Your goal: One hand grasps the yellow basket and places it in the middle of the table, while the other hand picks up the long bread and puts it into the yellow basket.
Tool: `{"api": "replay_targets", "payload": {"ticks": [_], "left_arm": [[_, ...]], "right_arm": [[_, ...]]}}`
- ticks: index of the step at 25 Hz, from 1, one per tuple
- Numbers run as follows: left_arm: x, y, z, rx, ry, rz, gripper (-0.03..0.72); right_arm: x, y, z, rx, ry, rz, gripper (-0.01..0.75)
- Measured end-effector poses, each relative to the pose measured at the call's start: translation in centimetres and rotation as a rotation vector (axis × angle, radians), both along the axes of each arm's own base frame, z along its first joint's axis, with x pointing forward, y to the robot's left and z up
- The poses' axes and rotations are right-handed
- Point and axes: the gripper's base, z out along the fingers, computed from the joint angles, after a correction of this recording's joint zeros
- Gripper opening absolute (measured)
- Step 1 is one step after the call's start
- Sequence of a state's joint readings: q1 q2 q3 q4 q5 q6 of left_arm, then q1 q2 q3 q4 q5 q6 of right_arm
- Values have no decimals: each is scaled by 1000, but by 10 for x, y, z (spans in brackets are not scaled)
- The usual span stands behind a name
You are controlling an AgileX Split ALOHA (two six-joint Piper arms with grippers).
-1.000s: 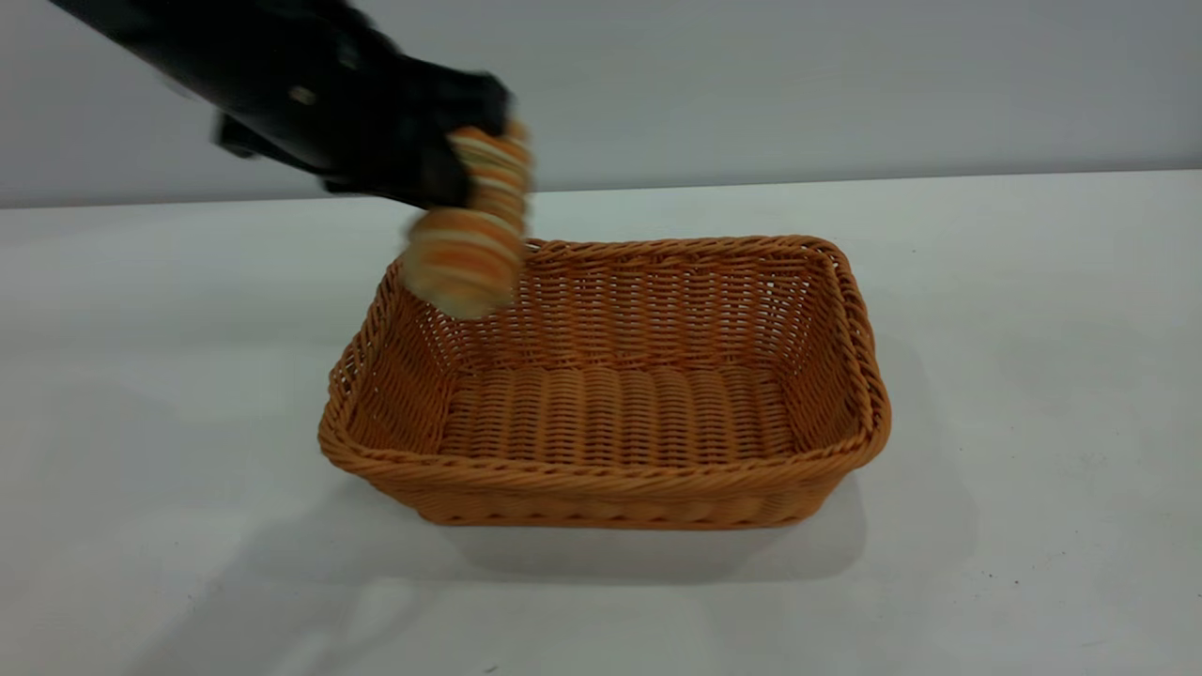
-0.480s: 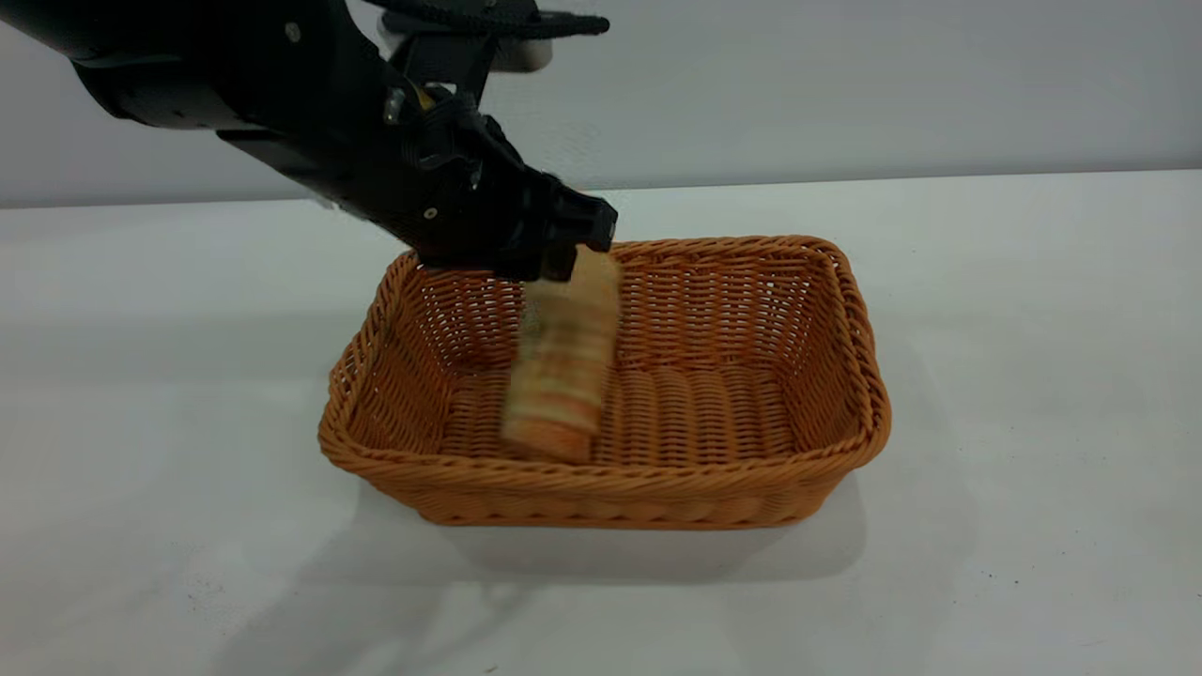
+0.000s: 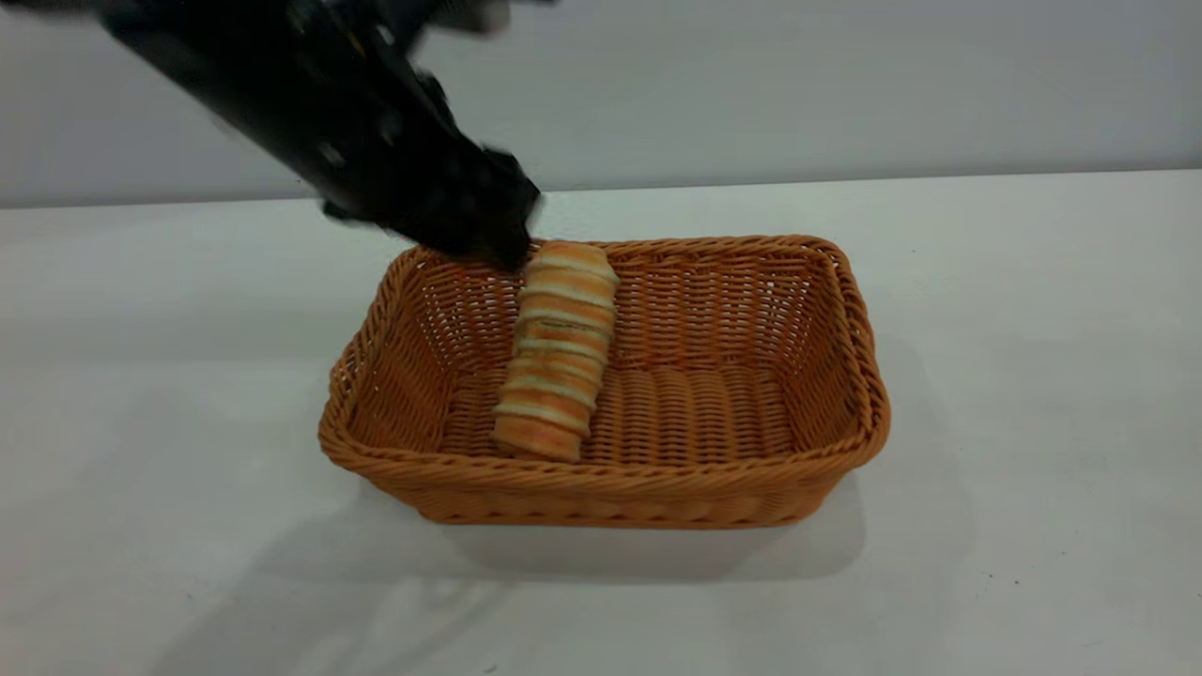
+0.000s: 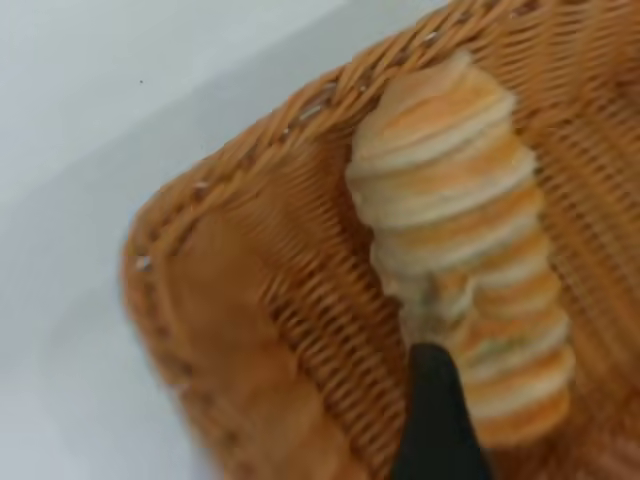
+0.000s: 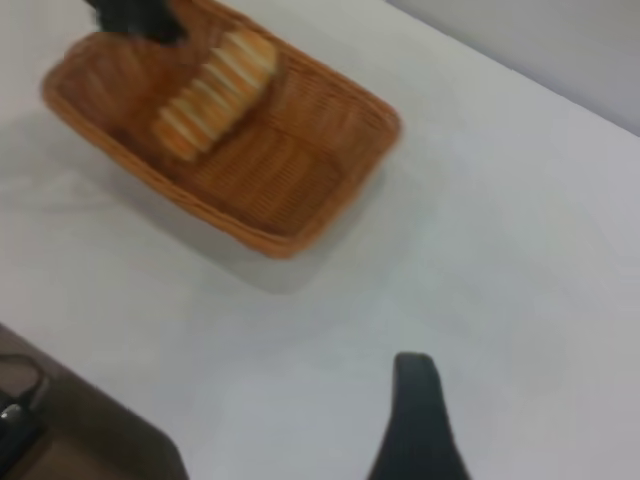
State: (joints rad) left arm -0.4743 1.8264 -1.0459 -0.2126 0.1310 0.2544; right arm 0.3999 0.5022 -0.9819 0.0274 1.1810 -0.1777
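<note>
The yellow basket [image 3: 845,357] stands on the white table [image 3: 1033,376]. The long bread [image 3: 559,347] lies inside it left of centre, its far end propped against the back wall. My left gripper [image 3: 498,246] hovers at the back left rim beside the bread's upper end, open and holding nothing. In the left wrist view one dark finger [image 4: 432,415] is next to the bread [image 4: 460,220] over the basket's weave [image 4: 260,330]. My right gripper is out of the exterior view. Its finger [image 5: 415,420] is over bare table, far from the basket [image 5: 300,170].
A grey wall [image 3: 845,84] runs behind the table's far edge. The right wrist view shows a dark table edge [image 5: 90,430] at one corner. White tabletop surrounds the basket on all sides.
The left gripper carried the bread over the back left rim and down into the basket, let it go, and has drawn back up and left. The bread now rests in the basket.
</note>
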Motion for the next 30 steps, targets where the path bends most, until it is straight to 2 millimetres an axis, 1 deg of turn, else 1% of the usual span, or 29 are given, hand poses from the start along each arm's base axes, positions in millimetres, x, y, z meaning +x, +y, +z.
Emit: {"api": "replay_targets", "payload": {"ticks": [2, 3, 6, 7, 10, 13, 16, 20, 25, 30], "left_arm": [[-6, 14, 29, -6, -10, 6, 577], [-9, 22, 41, -8, -9, 16, 577], [-24, 49, 86, -28, -46, 53, 577], [-29, 58, 98, -31, -52, 65, 577], [-55, 80, 138, -51, -107, 95, 577], [-85, 94, 164, -58, -154, 95, 577], [-115, 102, 173, -61, -173, 81, 577], [-155, 112, 170, -53, -148, 63, 577], [-202, 124, 153, -37, -98, 42, 577], [-252, 137, 134, -37, -108, 24, 577]], "right_arm": [[-8, -5, -13, 4, 4, -19, 545], [-12, -6, -22, 7, 12, -25, 545], [-22, -11, -50, 13, 33, -35, 545], [-26, -12, -60, 20, 35, -40, 545], [-35, -16, -83, 47, 23, -54, 545], [-42, -19, -99, 69, -2, -60, 545], [-41, -19, -108, 67, 9, -62, 545], [-38, -17, -117, 58, 35, -64, 545], [-36, -16, -125, 55, 63, -63, 545], [-35, -15, -128, 62, 68, -61, 545]]}}
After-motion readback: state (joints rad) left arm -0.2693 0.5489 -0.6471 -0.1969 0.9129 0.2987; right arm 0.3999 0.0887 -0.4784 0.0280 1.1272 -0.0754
